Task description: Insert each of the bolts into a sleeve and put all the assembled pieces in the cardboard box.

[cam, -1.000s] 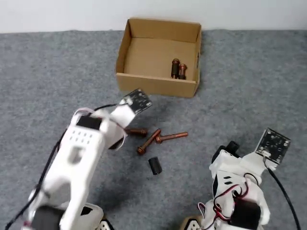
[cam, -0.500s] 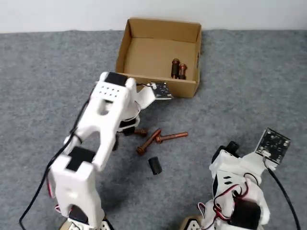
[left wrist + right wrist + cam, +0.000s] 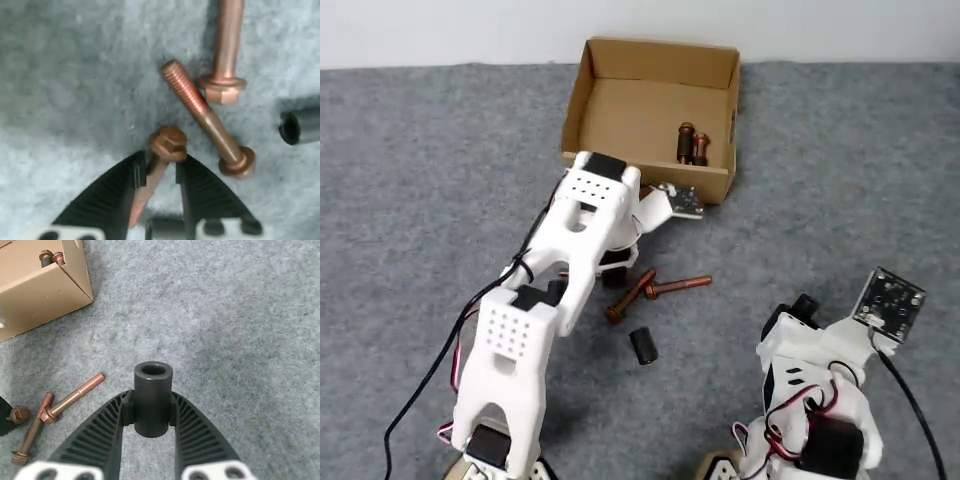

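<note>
The bolts are copper-coloured, with flanged hex heads and threaded tips; the sleeves are short black tubes. One bolt (image 3: 168, 143) lies on the grey table (image 3: 420, 150) near its middle, its shaft between the fingers of the left gripper (image 3: 160, 159). The fingers are narrowly apart: the shaft rests along one finger and a thin gap shows at the other. Just beside it a second bolt (image 3: 205, 122) lies at a slant, and the head of a third bolt (image 3: 226, 40) nearly touches the second bolt's threaded end. A loose sleeve (image 3: 642, 345) lies on its side near the second bolt's head, on the side toward the table's near edge.

The right gripper (image 3: 150, 400), above the near right part of the table, is clamped on another sleeve (image 3: 152, 390), whose open bore faces the camera.

The cardboard box (image 3: 645, 182) sits at the middle of the table's far edge, open-topped. Two assembled pieces (image 3: 692, 145) stand side by side in it, against its right wall near the front corner.
</note>
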`<control>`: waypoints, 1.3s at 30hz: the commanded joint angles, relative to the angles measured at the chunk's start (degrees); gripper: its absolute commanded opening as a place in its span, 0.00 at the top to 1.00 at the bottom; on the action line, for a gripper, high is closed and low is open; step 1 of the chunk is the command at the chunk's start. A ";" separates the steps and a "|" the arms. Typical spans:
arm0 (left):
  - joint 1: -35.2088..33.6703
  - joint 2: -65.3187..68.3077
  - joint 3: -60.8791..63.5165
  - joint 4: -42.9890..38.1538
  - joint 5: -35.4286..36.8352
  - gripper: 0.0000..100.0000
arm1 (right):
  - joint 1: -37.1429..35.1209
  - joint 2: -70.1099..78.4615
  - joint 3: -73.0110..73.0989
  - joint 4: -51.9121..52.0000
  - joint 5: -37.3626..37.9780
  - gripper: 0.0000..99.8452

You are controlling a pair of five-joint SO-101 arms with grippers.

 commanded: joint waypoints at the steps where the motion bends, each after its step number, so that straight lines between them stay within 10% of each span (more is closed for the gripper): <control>1: 0.09 1.67 -1.98 0.18 -0.62 0.90 | 0.57 -0.31 -0.35 -0.13 0.53 0.99; 16: 3.60 -11.08 0.66 3.08 5.45 1.00 | 0.57 -0.40 -0.26 -0.13 0.53 0.99; 39: 6.59 -70.86 49.27 -11.87 24.97 1.00 | -7.43 -1.01 -0.44 -0.13 0.62 0.99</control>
